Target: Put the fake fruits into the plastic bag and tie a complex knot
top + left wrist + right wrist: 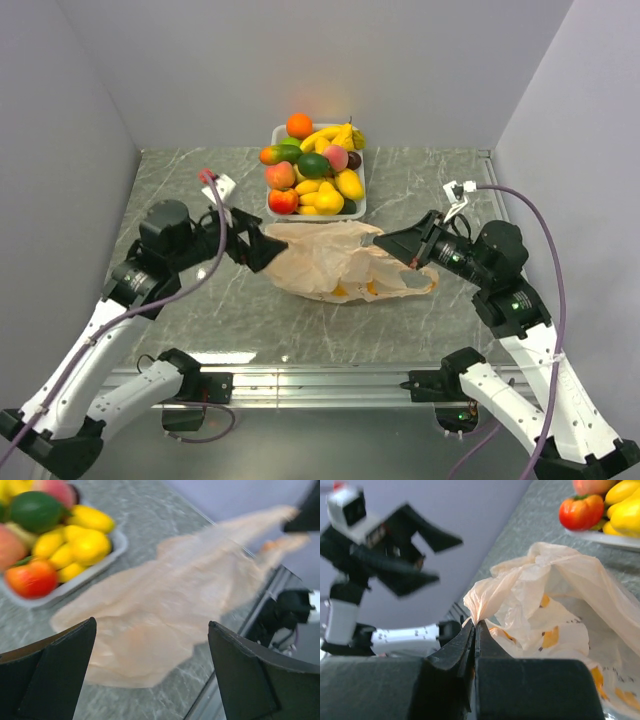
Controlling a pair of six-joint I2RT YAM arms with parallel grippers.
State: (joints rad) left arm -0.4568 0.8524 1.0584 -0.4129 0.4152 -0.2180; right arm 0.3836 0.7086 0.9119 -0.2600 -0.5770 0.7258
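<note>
The left wrist view blurs the thin translucent peach plastic bag [165, 615], and beyond it the white rectangular plastic tray [107, 560] and its glossy plastic fruits [85, 545] run off the view's edge. From the right wrist, the bag's fold vanishes between the closed fingers of the black right gripper [474, 626]. The black-and-white left arm [380, 560] beyond the bag is blurred, and the yellow patches [550, 637] inside the bag could be print or fruit.

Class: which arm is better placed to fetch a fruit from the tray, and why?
Left, most likely. The left claw is open and empty near the tray of fake fruits, while the right claw is shut on a fold of the plastic bag, holding it.
</note>
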